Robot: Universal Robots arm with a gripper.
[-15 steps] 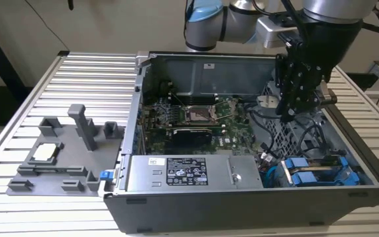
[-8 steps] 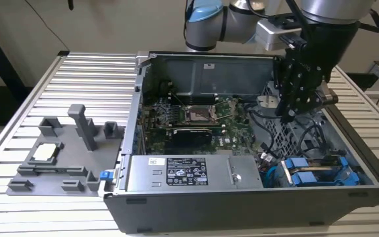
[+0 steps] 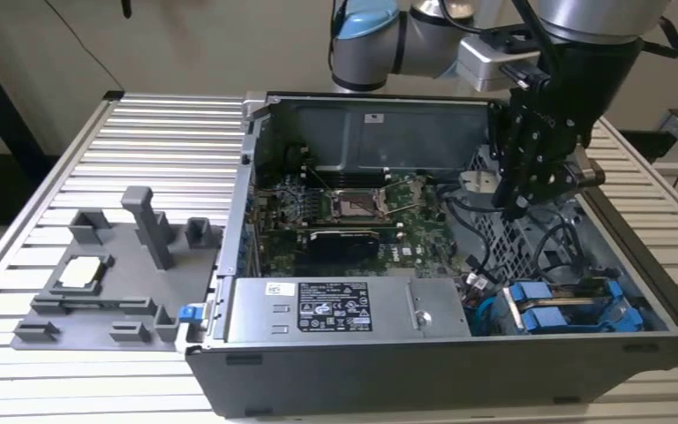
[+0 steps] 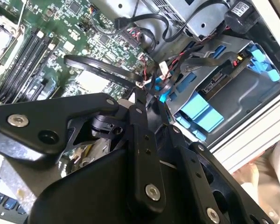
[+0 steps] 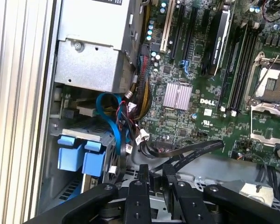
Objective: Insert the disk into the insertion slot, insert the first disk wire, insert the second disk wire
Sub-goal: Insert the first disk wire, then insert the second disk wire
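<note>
One light, pliant wire is near the empty claw; a plug-end hold is judged safest; disk seated at four o'clock, exterior view.

1. This looks like a robotics lab or test workshop.
2. The surface is a bench of ribbed silver aluminium profiles, bare and industrial.
3. On it stands an open grey metal desktop computer case, its green motherboard exposed.
4. Beside the case lies a grey plastic fixture plate with upright holders.
5. A silver robot arm with blue joint caps reaches over the case, in front of a plain pale wall.
</note>
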